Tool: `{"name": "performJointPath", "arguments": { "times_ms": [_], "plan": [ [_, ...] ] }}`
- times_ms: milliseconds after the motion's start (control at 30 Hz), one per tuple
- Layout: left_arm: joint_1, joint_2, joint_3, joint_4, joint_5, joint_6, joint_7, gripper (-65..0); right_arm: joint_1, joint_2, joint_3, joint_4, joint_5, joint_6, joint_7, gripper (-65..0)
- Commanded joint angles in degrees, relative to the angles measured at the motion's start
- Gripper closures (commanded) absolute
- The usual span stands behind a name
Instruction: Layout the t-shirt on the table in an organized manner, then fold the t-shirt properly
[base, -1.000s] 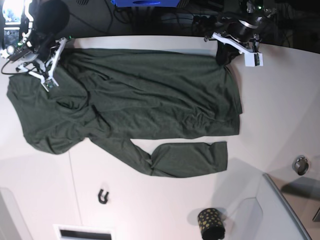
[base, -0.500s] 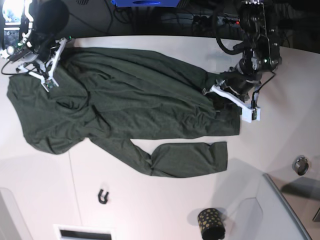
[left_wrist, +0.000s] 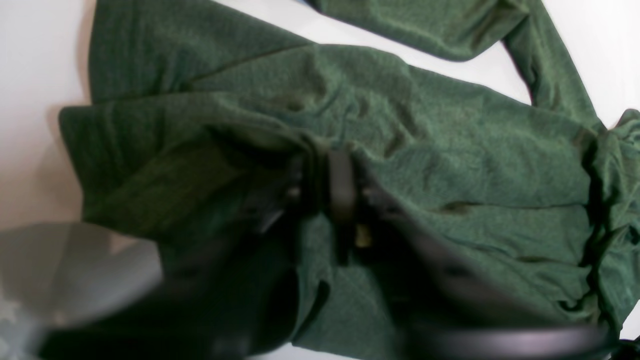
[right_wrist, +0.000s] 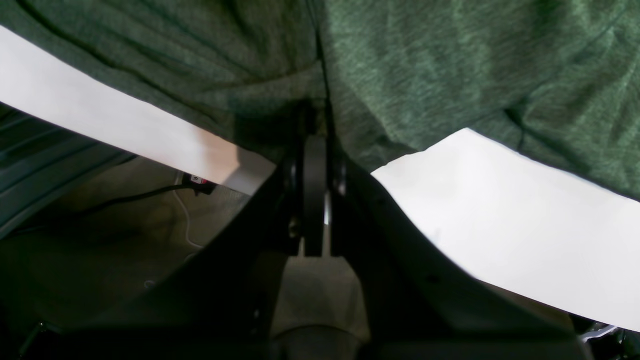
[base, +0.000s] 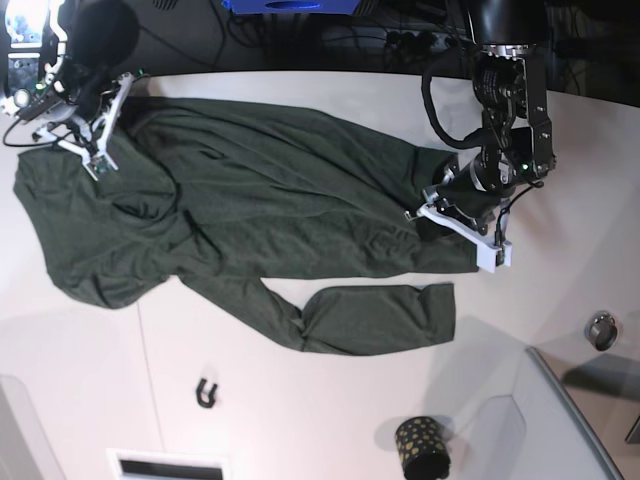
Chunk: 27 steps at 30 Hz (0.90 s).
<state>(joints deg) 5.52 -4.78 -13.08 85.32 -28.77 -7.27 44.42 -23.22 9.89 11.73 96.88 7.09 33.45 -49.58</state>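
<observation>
A dark green t-shirt (base: 250, 220) lies spread and wrinkled across the white tabletop (base: 300, 400). The right tool (base: 95, 150), clamped tight, pinches the t-shirt's far corner by the tabletop's rear edge. The left tool (base: 455, 235) sits on the opposite hem, cloth bunched between its jaws; whether it grips cannot be told.

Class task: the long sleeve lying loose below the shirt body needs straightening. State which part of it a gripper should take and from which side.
Grip the sleeve's cuff end, probably from the base view's right. That edge lies flat, free and squared off on the table, with bare tabletop beside it, while the other end bunches into the t-shirt body.
</observation>
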Motion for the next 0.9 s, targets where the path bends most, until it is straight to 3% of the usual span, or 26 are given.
{"name": "performJointPath", "arguments": {
  "times_ms": [0,100,233,333,433,633,667,733,867],
  "plan": [
    [-0.99,-0.19,-0.15,1.23,-0.54,-0.25,-0.86,-23.5,0.06,0.44,0.10,0.66,0.25,-0.18,0.31,-1.4],
    [-0.82,-0.19,-0.24,4.13,-0.54,-0.25,-0.86,-41.5,-0.03,0.44,0.10,0.83,0.25,-0.09,0.48,-1.4],
    [-0.46,-0.19,-0.24,8.62,-0.54,-0.25,-0.86,-56.3,-0.03,0.44,0.10,1.80,0.25,-0.09,0.66,-1.4],
    [0.68,-0.46,-0.85,12.92,-0.54,-0.25,-0.86,-59.2,-0.56,0.44,0.10,4.44,0.25,0.61,0.66,-1.4],
    [4.11,-1.60,-2.35,16.79,-0.54,-0.25,-0.86,-59.1,-1.26,0.44,0.19,7.95,0.25,6.55,0.66,-1.4],
    [14.22,-4.32,-8.06,17.32,-0.02,-0.51,-1.30,-58.4,-1.61,0.44,0.27,9.36,0.25,6.55,0.75,-1.4],
    [15.62,-4.59,-8.15,17.32,-0.02,-0.60,-1.39,-57.1,-1.61,0.44,0.27,9.27,0.25,6.55,0.92,-1.4],
    [16.94,-5.03,-7.71,17.67,-0.02,-0.60,-1.48,-48.1,-1.61,0.44,0.27,9.10,0.16,6.55,2.42,-1.4],
    [17.12,-4.85,-3.93,17.58,-0.02,-0.60,-6.14,-14.2,-1.17,0.44,0.19,6.11,0.16,6.55,3.82,-1.4]
  ]
}}
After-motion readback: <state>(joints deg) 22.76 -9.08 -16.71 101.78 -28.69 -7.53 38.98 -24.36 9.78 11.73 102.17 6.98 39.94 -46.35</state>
